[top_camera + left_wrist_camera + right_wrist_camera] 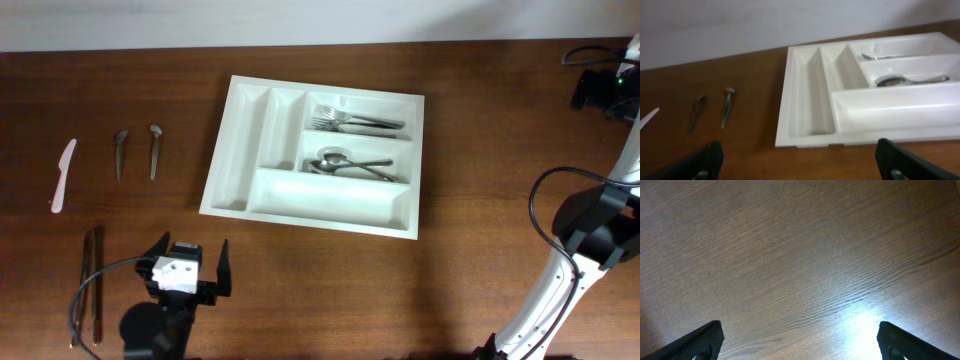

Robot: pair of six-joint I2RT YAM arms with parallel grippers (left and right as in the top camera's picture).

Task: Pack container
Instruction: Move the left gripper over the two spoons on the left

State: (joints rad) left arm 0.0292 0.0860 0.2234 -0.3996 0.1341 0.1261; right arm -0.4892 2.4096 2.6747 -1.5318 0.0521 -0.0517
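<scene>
The container (330, 200), a large white cutlery tray, lies mid-table. Forks (355, 121) fill its upper long compartment and spoons (350, 165) its middle one; the two narrow compartments and the front long one hold nothing. My left gripper (192, 252) stands open near the front edge, left of the container's front left corner. In the left wrist view the container (807, 120) lies just ahead of that gripper (797, 162), with bare table between the fingers. My right gripper (800, 342) is open above bare wood, with nothing between its fingers.
Two small metal spoons (121, 150) (155, 148) lie left of the container, and a white plastic knife (63, 172) farther left. Two long dark brown sticks lie at the front left beside a black cable. The right arm (585, 240) stands at the table's right edge.
</scene>
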